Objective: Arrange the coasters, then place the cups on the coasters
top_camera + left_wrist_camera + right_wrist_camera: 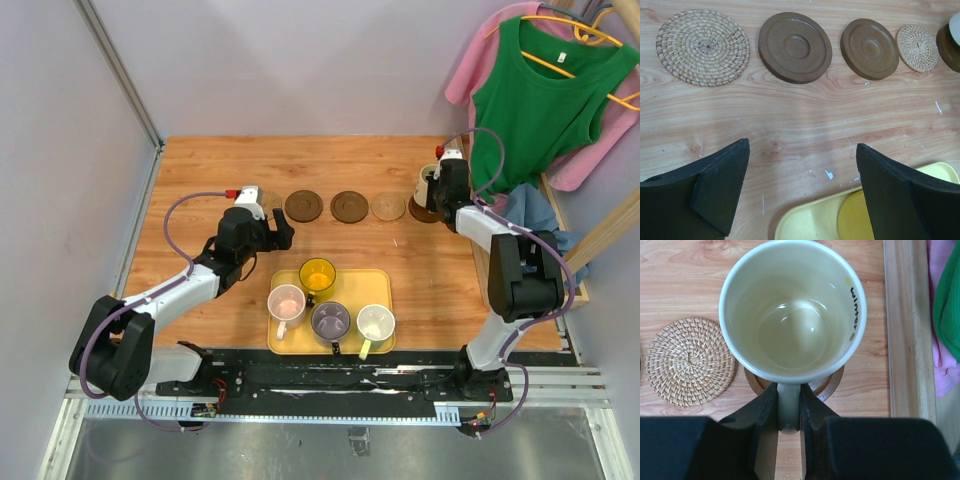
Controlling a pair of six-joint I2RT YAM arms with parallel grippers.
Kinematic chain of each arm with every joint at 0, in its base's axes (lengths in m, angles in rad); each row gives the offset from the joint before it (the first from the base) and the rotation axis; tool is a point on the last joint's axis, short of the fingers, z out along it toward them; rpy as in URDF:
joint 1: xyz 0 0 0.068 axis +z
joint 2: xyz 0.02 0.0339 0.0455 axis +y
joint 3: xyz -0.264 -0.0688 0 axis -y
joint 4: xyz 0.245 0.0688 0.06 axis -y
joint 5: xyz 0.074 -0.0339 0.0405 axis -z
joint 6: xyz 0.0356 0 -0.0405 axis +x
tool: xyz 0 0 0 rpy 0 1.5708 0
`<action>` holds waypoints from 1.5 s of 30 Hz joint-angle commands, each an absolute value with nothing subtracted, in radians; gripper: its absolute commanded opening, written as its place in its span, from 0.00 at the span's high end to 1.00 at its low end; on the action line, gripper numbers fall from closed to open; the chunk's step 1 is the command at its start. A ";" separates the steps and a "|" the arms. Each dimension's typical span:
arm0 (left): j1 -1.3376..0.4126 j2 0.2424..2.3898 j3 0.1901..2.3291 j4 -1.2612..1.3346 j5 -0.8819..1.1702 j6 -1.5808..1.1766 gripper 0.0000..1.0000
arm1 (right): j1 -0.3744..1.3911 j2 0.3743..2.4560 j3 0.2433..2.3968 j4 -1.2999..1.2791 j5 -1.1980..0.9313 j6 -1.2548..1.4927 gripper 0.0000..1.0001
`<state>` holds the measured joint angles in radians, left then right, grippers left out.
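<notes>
Five coasters lie in a row across the table: a tan woven coaster [703, 47], two dark brown coasters [303, 206] [349, 207], a second tan coaster [388, 207] and a dark brown coaster [832, 385] at the right end. My right gripper [788, 395] is shut on the handle of the cream cup [792, 310], which is over that last coaster; whether it rests on it I cannot tell. My left gripper [802, 150] hangs open and empty near the tray's far left corner. The yellow cup [318, 274], pink cup [287, 302], grey-purple cup [330, 320] and pale green-white cup [376, 322] stand on the yellow tray [380, 285].
A wooden rail [902, 325] runs along the table's right edge, close to the cream cup. Behind it hang a green top [545, 100] and pink clothing, with a blue cloth [530, 210] below. Grey walls close in the left and back sides.
</notes>
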<state>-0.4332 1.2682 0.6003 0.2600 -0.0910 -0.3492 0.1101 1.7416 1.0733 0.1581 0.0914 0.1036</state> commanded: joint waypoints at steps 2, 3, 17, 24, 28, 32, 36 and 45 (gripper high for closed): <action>-0.426 1.272 0.629 0.285 -0.083 -0.353 0.09 | 0.097 1.731 1.077 0.239 0.089 0.099 0.99; -0.426 1.272 0.630 0.285 -0.081 -0.354 0.09 | 0.097 1.730 1.075 0.237 0.089 0.098 0.99; -0.427 1.251 0.623 0.276 -0.080 -0.358 0.09 | 0.091 1.727 1.043 0.218 0.100 0.112 0.99; -0.426 1.234 0.619 0.267 -0.082 -0.358 0.09 | 0.091 1.720 1.030 0.194 0.103 0.126 0.99; -0.427 1.223 0.614 0.267 -0.083 -0.361 0.09 | 0.091 1.703 1.013 0.187 0.107 0.132 0.99; -0.426 1.213 0.611 0.262 -0.084 -0.363 0.09 | 0.090 1.680 0.991 0.187 0.118 0.132 0.99; -0.426 1.201 0.604 0.258 -0.083 -0.365 0.09 | 0.090 1.661 0.973 0.185 0.121 0.135 0.99; -0.426 1.176 0.596 0.250 -0.087 -0.369 0.09 | 0.091 1.669 0.967 0.167 0.121 0.154 0.87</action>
